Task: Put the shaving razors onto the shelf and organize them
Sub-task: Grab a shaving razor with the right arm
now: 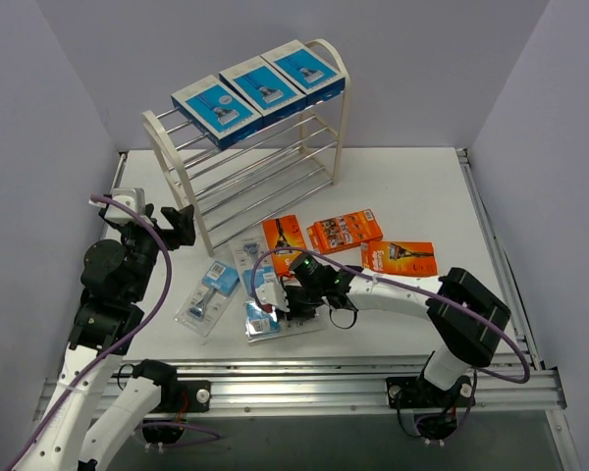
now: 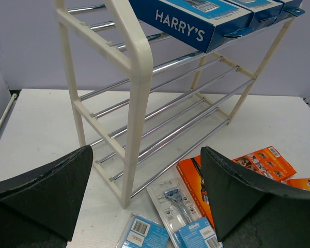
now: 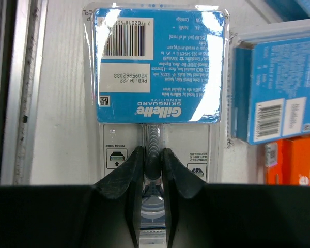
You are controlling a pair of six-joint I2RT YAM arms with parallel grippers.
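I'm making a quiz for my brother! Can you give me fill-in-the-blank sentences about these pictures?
The three blue cardboard razor boxes sit on the ____ tier of the white chrome-rod shelf.
____ flat orange razor packs lie on the white table.
The right arm's jaws pinch a clear plastic blister pack whose card is ____.
Missing: top; three; blue.

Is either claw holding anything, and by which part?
The right claw pinches the clear blister pack by its raised razor-handle ridge; left claw holds nothing.

White table (image 1: 422, 186) sat in front of me. Plain lilac walls (image 1: 69, 78) closed it in on left, far and right sides. Aluminium rail (image 1: 304, 391) ran along the near edge; thinner metal strip (image 1: 491, 235) ran down the right edge.
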